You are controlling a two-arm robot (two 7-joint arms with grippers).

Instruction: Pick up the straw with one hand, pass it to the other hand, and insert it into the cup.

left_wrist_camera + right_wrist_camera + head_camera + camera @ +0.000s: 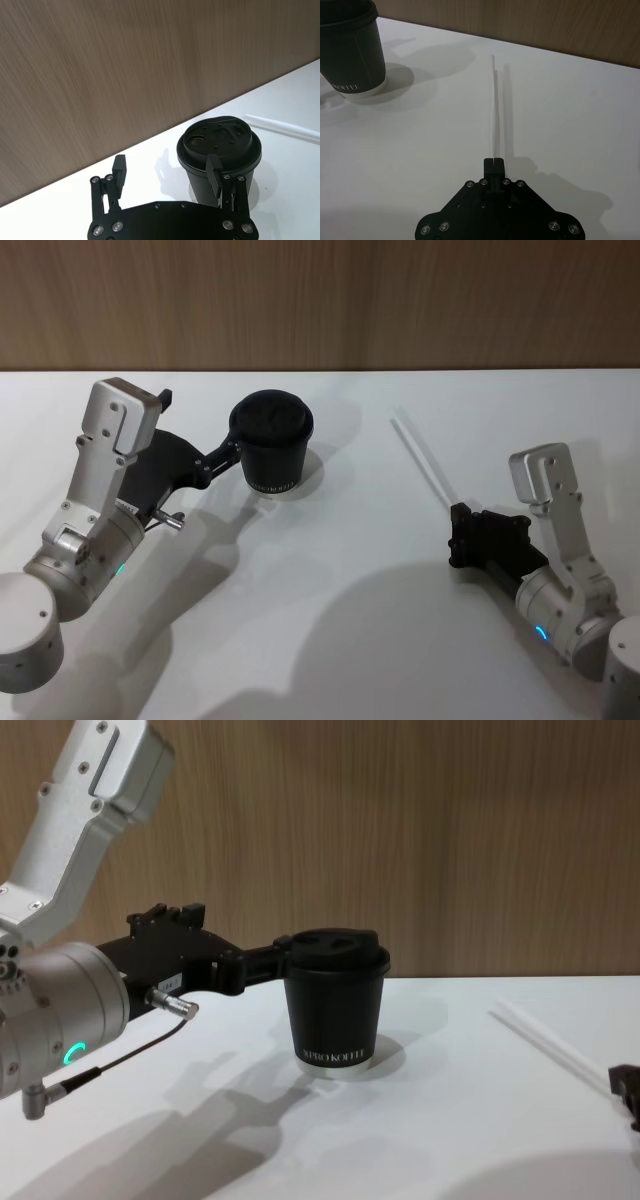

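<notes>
The black cup [272, 445] with its domed lid stands upright at the back of the white table, left of centre. My left gripper [200, 423] is open beside it, and one finger [215, 175] rests against the cup's side [220, 150] while the other finger stands free. The cup is not between the fingers. The white straw [425, 462] runs over the table on the right, pointing away to the back. My right gripper [459, 512] is shut on its near end [493, 150]. The straw's shadow runs alongside it. From the side, the straw [545, 1040] sits low over the table, right of the cup [335, 1005].
A wood-panelled wall closes off the back of the table [330, 620]. A thin dark cable with a metal plug [180, 1007] hangs from the left wrist. Open table lies between the cup and the straw.
</notes>
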